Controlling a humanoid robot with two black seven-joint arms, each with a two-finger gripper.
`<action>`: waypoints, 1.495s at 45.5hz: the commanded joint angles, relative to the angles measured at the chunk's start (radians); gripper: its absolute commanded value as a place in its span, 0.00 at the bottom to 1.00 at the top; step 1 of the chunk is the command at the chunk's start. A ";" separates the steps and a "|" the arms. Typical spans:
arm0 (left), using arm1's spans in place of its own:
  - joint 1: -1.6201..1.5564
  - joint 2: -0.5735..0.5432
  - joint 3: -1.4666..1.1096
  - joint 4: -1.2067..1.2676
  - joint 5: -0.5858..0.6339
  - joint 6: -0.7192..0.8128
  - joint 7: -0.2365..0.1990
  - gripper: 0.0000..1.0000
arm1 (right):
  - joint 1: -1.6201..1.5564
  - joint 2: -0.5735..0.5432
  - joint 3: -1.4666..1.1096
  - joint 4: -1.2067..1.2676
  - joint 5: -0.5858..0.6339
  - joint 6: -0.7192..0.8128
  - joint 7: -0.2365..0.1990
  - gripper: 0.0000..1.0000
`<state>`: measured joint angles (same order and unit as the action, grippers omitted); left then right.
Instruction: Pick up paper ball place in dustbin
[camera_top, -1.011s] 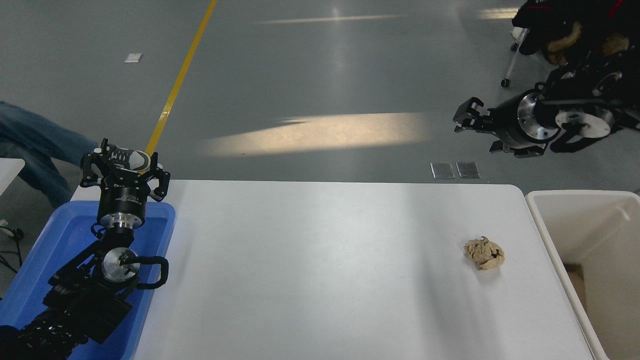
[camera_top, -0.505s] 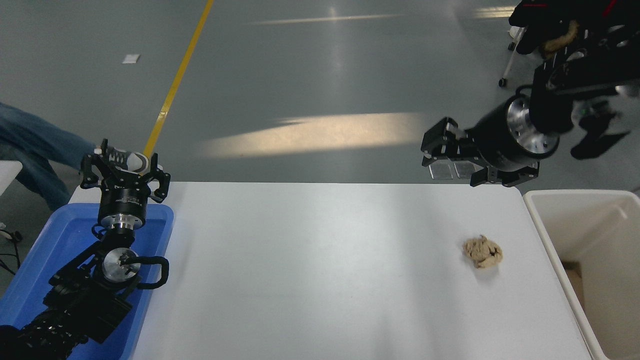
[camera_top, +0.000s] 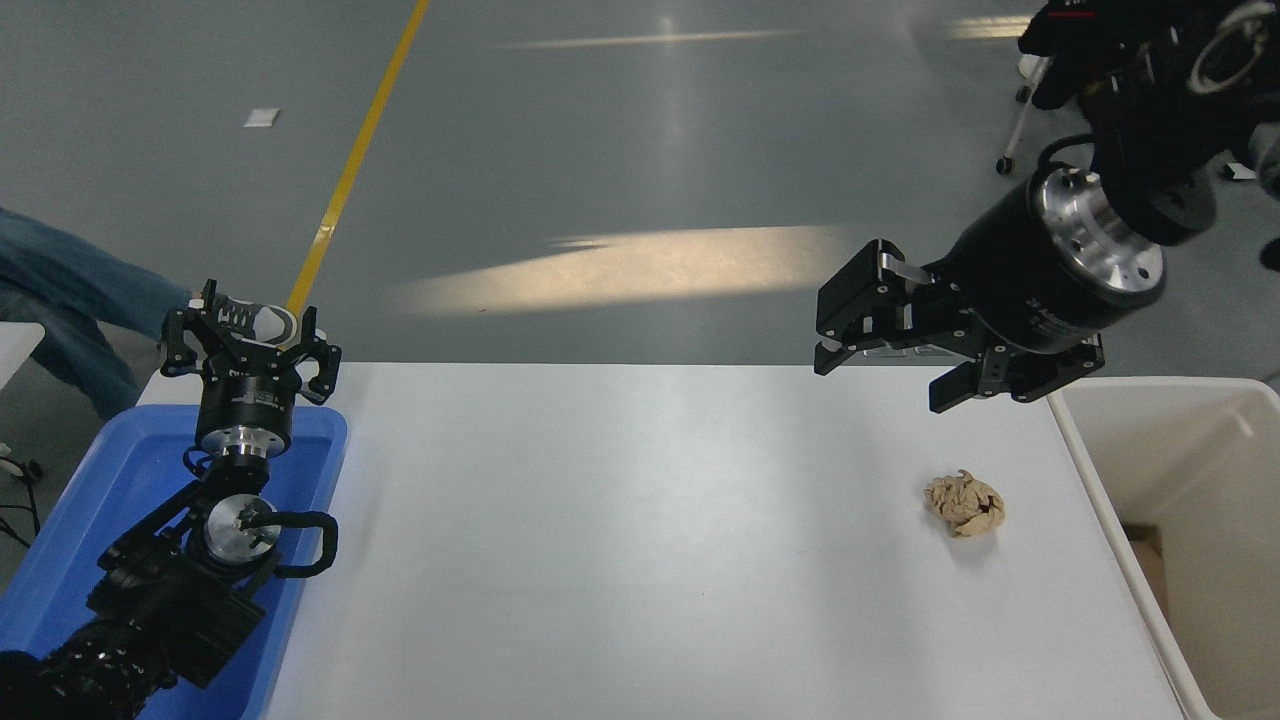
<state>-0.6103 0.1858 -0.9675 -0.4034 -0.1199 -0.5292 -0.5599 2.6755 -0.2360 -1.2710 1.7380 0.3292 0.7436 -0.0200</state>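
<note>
Reach step: right gripper (camera_top: 880, 370), jaws wide, hangs upper right above the paper ball (camera_top: 964, 505); next it needs to drop onto it.

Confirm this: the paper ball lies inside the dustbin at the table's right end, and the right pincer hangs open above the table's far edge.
Not quite. In the head view the paper ball lies on the white table, left of the dustbin and apart from its rim, not inside it. The rest holds: the dustbin stands at the table's right end, and the right pincer hangs open above the table's far edge.
</note>
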 joint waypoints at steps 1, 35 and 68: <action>0.000 0.000 0.000 0.000 0.000 0.000 0.000 0.99 | -0.074 -0.002 -0.011 -0.014 -0.015 -0.045 -0.003 0.89; 0.000 0.001 0.000 0.000 0.000 0.000 0.000 0.99 | -1.154 -0.083 0.143 -0.575 -0.131 -0.655 -0.001 0.89; 0.000 0.001 0.000 0.000 0.000 0.000 0.000 0.99 | -1.499 -0.068 0.246 -0.985 -0.234 -0.667 -0.003 0.88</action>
<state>-0.6104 0.1871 -0.9679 -0.4039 -0.1197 -0.5292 -0.5599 1.2345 -0.3087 -1.0451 0.8227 0.1295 0.0809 -0.0214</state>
